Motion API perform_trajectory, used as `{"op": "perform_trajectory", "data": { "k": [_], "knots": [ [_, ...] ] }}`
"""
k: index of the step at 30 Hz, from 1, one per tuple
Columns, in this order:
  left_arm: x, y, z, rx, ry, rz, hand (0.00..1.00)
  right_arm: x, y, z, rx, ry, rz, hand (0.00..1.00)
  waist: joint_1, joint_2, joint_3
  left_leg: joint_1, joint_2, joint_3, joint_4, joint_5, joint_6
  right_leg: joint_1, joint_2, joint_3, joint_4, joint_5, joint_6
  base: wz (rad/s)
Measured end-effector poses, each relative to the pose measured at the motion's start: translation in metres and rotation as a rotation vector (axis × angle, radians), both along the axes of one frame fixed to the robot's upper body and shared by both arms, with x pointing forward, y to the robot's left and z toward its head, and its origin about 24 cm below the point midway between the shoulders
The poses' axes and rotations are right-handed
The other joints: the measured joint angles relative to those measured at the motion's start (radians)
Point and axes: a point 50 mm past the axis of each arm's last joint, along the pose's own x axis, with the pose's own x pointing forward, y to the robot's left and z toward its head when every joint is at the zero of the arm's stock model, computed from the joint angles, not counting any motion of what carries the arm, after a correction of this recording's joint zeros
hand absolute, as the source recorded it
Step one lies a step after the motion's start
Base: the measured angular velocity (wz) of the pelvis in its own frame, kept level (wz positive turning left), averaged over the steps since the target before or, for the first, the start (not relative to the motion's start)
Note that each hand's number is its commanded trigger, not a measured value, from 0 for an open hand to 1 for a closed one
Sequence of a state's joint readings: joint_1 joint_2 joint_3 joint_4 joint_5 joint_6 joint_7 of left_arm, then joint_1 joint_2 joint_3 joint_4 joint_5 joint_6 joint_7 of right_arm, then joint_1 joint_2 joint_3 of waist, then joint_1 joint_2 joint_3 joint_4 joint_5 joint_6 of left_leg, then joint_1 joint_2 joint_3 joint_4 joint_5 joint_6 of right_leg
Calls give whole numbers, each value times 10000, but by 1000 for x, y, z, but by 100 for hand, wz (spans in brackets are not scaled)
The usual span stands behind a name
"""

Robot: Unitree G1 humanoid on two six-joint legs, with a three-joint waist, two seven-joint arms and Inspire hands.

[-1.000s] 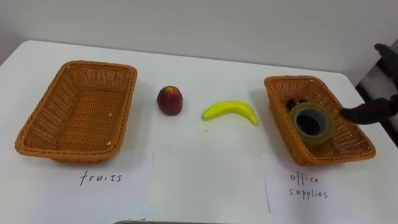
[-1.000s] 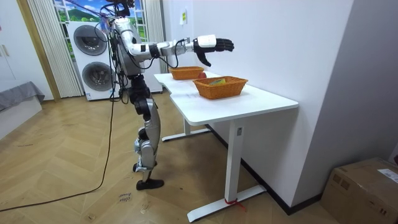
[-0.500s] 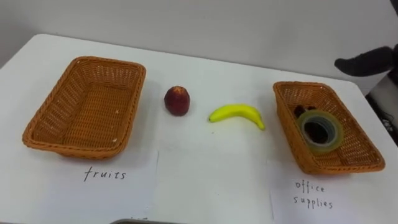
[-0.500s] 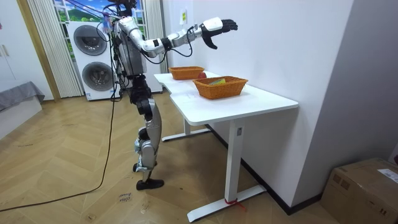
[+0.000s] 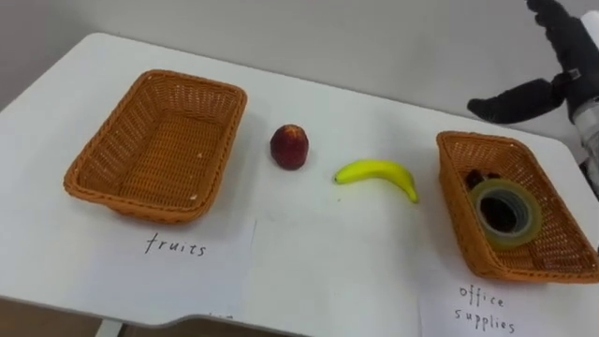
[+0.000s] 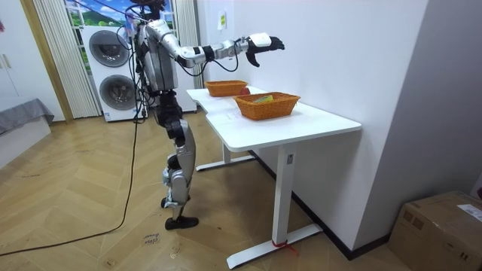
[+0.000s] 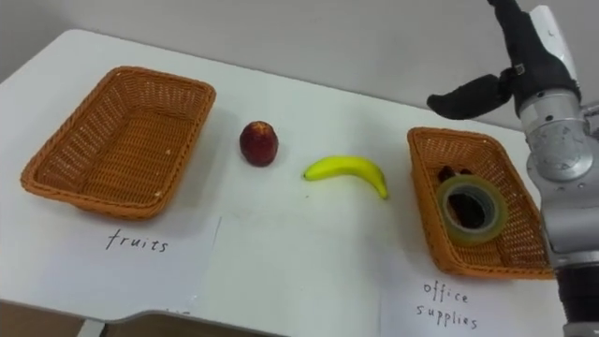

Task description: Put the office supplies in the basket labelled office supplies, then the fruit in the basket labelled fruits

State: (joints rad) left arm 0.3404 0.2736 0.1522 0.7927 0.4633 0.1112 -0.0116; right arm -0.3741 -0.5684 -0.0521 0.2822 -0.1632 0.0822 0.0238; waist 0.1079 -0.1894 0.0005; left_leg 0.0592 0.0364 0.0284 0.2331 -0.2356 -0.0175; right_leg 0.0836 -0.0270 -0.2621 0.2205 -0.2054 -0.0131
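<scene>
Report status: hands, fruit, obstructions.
Right hand open, raised high by office basket, holding nothing. Apple, banana on table, outside fruits basket. Tape in office basket. Nothing blocking fruit.

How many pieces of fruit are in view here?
2. A red fruit lies just right of the fruits basket; a banana lies between it and the office supplies basket. None looks hidden.

We note right hand (image 7: 520, 67): black fingers (image 7: 506, 21), white shell on its back | wrist, forearm: stacked grey metal cylinders, darker rings between | in the room view we see: grey-and-black torso, slim grey legs, dark feet | black cable trailing behind.
</scene>
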Motion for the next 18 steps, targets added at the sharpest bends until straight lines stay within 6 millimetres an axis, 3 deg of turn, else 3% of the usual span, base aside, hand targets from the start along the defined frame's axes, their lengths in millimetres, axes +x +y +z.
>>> {"op": "perform_trajectory", "data": {
  "k": [5,8,18],
  "knots": [
    [3,5,3,117,-46,-84,0,5,8,-4,-576,400,362,0,163,-101,-35,-393,22,-104,113,17,-27,-282,0,-174,-6,30,-38,8],
    [11,6,4,135,-218,-190,0,9,17,-6,-750,544,673,0,275,-81,63,-606,20,-207,249,18,-28,-368,3,-282,-45,55,-44,10],
    [43,2,3,173,-567,-691,0,29,24,-25,-1592,1954,879,0,881,-262,109,-1477,39,-194,398,112,-40,-1231,22,-263,-24,210,-98,-1]
  ]
}}
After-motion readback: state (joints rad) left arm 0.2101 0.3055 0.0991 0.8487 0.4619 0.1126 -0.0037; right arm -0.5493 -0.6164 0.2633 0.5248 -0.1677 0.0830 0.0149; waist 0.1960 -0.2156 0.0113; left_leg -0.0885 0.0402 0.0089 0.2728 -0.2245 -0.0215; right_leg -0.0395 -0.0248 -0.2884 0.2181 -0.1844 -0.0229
